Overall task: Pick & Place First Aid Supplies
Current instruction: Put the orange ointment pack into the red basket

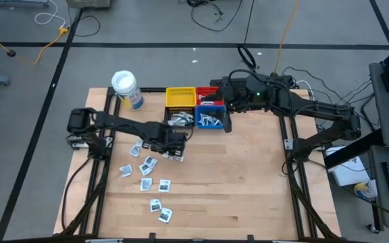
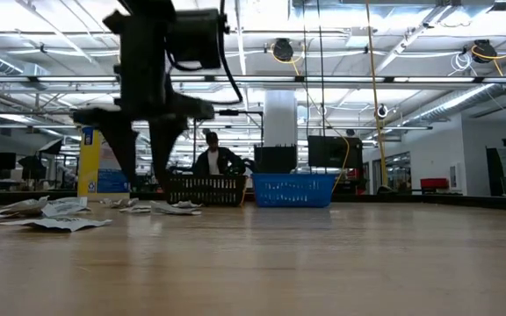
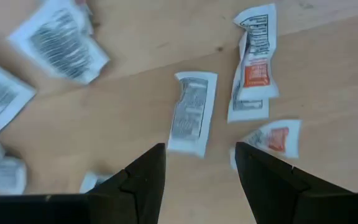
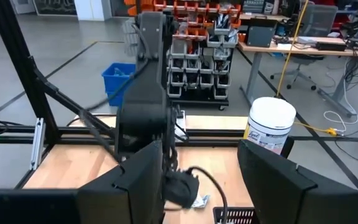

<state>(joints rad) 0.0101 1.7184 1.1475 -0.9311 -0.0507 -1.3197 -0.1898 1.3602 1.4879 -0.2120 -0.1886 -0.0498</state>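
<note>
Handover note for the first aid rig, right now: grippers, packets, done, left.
Left gripper: open, empty, over the loose packets just below the bins, lined up on one strip packet.
Right gripper: open, empty, parked over the bins.
Done: some packets lie in the black bin and blue bin.
Left: about a dozen packets scattered on the table.

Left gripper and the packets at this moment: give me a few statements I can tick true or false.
1. The left gripper is open above loose packets on the table. True.
2. It grips a packet. False: the fingers are apart, nothing between them.
3. The blue bin holds packets. True.
4. The white-lidded jar lies on its side. False: it stands upright.
5. The right gripper works among the loose packets. False: it waits by the bins.
</note>
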